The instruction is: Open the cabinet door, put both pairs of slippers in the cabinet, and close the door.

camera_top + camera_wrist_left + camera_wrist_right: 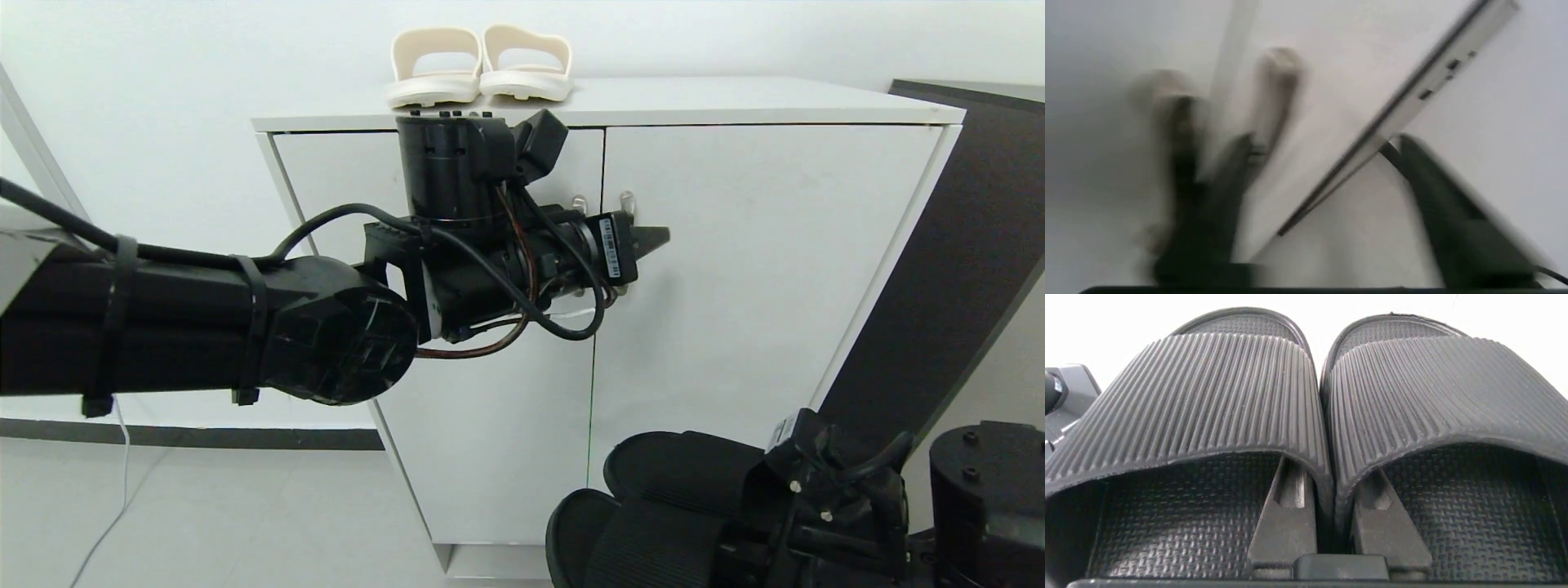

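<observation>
Opening the cabinet (735,102) is the step in hand, and both doors look shut, their edges meeting at the middle seam. The left claw (657,237) hangs at the top of that seam, its tip over the right door (751,286), just beside the middle of the right handle (627,198); the left handle (580,202) sits close on the other side of the seam. From the head view the tip reads as one dark point, and the wrist view is smeared, but this claw is apart.

To do this well, I would line the claw up squarely on one handle, with a finger on each side of its bar, and close fully before pulling. The pull should follow the door's arc around its outer hinge rather than run straight back, or the long metal handle is likely to slip out. The two handles are near each other, so catching both would jam the doors.

The right claw (1331,469) is clamped on the black slippers (653,506), pinching their inner walls together, low in front of the right door. That door could swing into them, so holding them back seems wise. The cream slippers (480,69) rest side by side on top of the cabinet, above the left door (490,425).
</observation>
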`<state>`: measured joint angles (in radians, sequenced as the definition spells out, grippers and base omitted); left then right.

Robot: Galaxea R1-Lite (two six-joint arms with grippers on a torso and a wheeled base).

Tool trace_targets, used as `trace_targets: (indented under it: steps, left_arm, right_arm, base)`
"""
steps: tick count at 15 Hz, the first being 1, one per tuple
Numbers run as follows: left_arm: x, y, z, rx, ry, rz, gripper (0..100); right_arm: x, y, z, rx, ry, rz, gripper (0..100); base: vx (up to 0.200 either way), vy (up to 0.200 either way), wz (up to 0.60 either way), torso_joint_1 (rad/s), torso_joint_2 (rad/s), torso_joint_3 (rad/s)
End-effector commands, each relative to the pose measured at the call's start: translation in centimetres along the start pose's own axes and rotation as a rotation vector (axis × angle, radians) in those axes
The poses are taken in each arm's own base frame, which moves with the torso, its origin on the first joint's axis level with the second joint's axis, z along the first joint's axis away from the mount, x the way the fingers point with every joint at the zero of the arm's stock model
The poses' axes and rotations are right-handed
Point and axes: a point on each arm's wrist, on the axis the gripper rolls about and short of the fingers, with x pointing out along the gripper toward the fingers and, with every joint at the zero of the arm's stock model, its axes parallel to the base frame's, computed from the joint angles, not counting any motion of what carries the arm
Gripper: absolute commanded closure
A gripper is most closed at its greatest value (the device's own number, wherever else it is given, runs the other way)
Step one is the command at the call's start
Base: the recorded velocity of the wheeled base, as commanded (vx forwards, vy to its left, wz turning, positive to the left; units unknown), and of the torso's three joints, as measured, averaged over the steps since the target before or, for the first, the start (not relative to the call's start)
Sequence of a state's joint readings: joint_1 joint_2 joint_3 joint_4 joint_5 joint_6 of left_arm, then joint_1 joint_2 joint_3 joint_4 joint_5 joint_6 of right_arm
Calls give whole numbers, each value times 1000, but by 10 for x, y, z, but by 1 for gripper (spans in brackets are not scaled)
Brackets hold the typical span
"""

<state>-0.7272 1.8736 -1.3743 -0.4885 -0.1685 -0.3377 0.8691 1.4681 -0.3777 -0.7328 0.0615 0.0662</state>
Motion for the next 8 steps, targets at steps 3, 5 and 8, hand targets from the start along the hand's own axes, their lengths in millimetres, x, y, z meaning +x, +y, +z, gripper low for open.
trace_targets:
  steps: [3,5,8]
  left_arm:
    - [-4,-1,1,-22,0,-10,100]
    - [-8,-2,1,-29,3,-9,100]
    - [-24,-20,-5,-29,32,-47,100]
  right_arm:
    - [-4,6,-8,-6,26,88,100]
    - [-7,8,-11,-7,35,129,100]
    - [-22,11,-19,-80,33,251,100]
  base:
    - [0,0,0,0,0,0]
    - [0,0,0,0,0,0]
    - [0,0,0,0,0,0]
